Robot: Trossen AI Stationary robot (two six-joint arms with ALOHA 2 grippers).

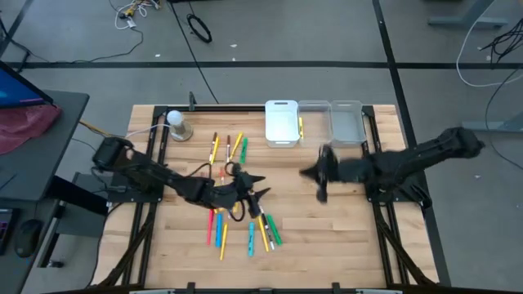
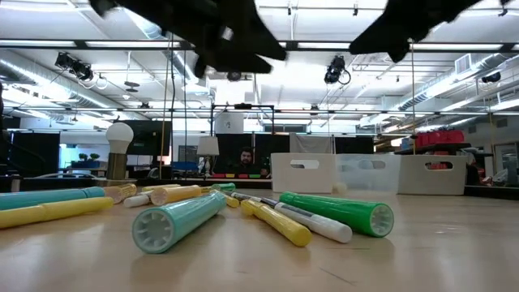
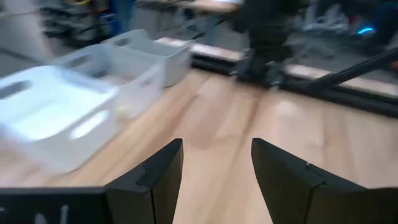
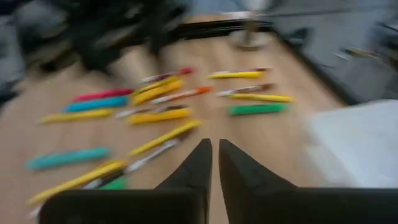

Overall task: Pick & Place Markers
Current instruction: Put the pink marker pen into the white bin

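Several thin markers (image 1: 245, 229) in yellow, orange, pink, green and cyan lie flat on the wooden table, left of its middle; the low view shows a cyan marker (image 2: 178, 223) and a green marker (image 2: 336, 211) up close. My left gripper (image 1: 260, 189) hovers open over the markers with nothing between its fingers (image 3: 216, 146). My right gripper (image 1: 306, 174) is raised to the markers' right, shut and empty (image 4: 214, 144), facing the spread of markers (image 4: 155, 115). A yellow marker (image 1: 301, 125) shows at the left wall of a clear bin.
A white bin (image 1: 282, 122), a clear bin and a grey bin (image 1: 346, 121) stand in a row at the far edge. A white bulb-shaped object (image 1: 178, 124) with a cable stands at the far left. Bare wood lies between the markers and the right arm's base. A person (image 2: 246, 158) sits behind the table.
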